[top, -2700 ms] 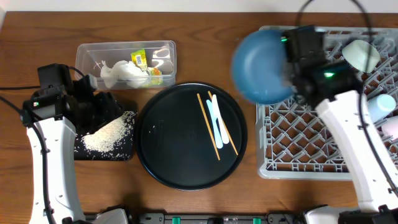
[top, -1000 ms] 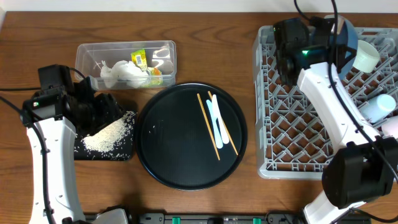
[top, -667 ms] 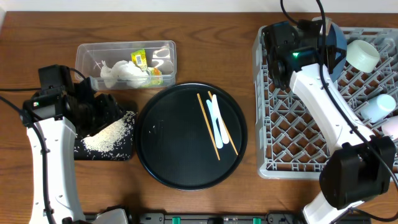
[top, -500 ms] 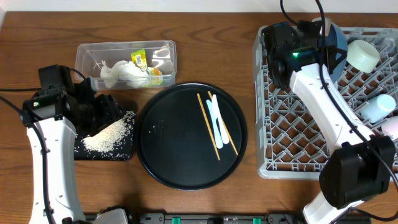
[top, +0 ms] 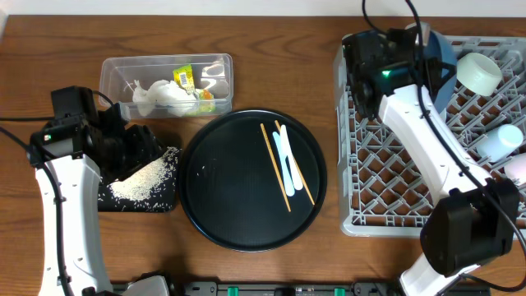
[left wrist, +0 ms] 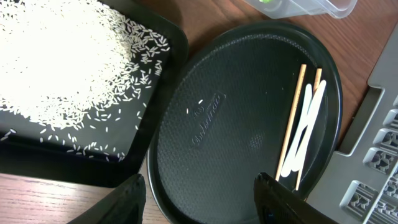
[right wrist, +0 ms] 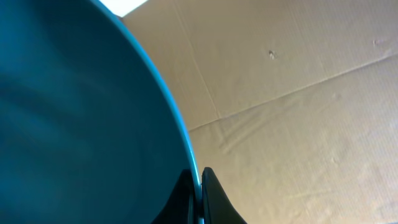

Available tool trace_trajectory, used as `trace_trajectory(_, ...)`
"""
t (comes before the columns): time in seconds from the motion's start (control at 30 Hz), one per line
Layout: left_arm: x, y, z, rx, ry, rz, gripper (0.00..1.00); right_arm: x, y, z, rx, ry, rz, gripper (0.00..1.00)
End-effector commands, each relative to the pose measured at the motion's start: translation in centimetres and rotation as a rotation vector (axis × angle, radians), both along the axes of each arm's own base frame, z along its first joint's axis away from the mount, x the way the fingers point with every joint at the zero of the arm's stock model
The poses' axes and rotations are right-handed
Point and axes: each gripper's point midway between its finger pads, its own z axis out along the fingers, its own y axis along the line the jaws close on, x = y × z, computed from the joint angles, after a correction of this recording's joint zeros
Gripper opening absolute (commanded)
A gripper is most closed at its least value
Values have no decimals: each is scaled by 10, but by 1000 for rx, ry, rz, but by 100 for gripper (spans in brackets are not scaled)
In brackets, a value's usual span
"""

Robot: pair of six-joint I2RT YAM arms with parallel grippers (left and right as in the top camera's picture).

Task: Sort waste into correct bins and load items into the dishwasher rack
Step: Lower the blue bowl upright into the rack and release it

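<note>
Blue bowl [top: 445, 67] on edge in rack [top: 386, 197], right gripper [right wrist: 199, 185] pinching rim

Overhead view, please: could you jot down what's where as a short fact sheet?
right tool: shut on the rim of the blue bowl
bowl position: tipped on edge at the far side of the dishwasher rack
left tool: open, empty, by the shallow black tray
shallow tray contents: rice
round black tray: chopsticks, two white knives
clear tub: napkins, snack wrapper
also in rack: white cups
</note>
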Motion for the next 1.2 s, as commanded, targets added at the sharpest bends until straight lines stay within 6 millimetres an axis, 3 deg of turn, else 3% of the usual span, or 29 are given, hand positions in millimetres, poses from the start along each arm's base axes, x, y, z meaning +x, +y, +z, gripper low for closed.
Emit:
trace_trajectory(0.0,-2,1,2,9,2,-2,57,0,9,-3,-39,46,21,1)
trace_trajectory(0.2,-2,1,2,9,3,-2,57,0,12,-8,-45,99,37,1)
trace_trajectory(0.37,-2,1,2,9,2,-2,57,-5,5,16,-172,51,-30,1)
trace_trajectory(0.67,-3,1,1,9,4,-2,57,2,6,22,-205,128,-34,1)
trace_trajectory(0.9,-4,0,1,7,10,-2,58,9,21,11,-161,164,39,1)
trace_trajectory(1.17,-4,0,1,6,12,-2,57,9,24,-4,-145,207,68,1)
